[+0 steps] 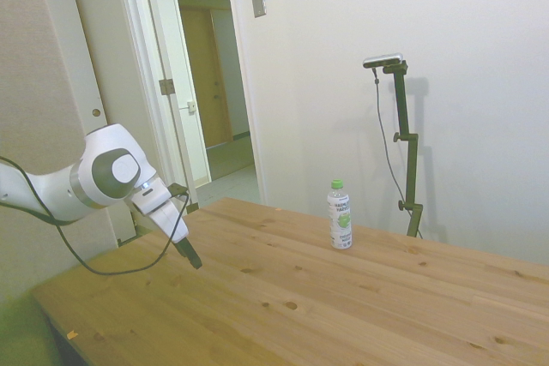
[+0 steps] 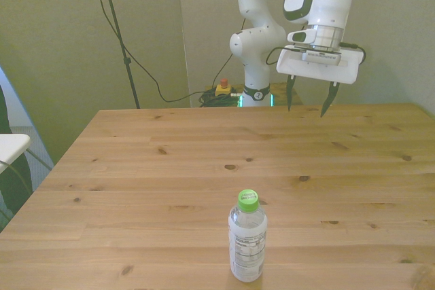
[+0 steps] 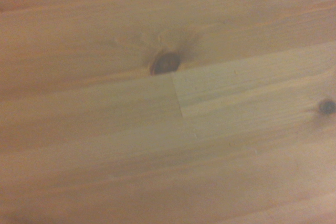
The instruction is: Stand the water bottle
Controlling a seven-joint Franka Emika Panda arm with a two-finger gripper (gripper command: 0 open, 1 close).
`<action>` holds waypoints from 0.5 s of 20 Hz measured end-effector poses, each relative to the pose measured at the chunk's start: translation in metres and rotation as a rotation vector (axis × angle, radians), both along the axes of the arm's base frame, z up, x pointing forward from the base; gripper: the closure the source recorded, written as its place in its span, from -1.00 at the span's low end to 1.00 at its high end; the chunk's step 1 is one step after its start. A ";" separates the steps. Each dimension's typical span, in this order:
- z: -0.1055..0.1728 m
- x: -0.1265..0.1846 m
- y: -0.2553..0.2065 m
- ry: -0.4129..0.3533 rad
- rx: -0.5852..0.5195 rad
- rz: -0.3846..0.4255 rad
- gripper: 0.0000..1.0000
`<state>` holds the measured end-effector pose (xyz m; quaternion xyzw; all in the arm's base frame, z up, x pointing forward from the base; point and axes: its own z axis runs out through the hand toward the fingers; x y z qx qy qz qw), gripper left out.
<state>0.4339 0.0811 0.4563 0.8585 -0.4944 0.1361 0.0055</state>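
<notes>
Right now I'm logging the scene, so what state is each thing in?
Small slim plastic water bottle with a green screw cap: upright on the table, capped, untouched.
Two-finger claw on the white arm: open, empty, above the far edge, well apart from the bottle.
Wooden table: only the bottle on it.

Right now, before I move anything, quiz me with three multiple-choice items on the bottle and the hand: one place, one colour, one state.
1. In the front view, the bottle stands:
A. near the table's near edge
B. under the hand
C. off the table

2. Its cap is:
A. blue
B. green
C. red

3. The hand is:
A. shut on the bottle
B. open, holding nothing
C. pressed flat on the table

Key: 1 A, it stands near the edge, far from the hand. 2 B, bright green. 3 B, fingers apart above the wood.
</notes>
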 end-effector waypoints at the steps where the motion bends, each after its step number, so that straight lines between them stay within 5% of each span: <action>1: 0.011 -0.003 -0.007 0.036 0.017 0.032 -1.00; 10: 0.048 -0.016 -0.036 0.310 0.126 0.283 -1.00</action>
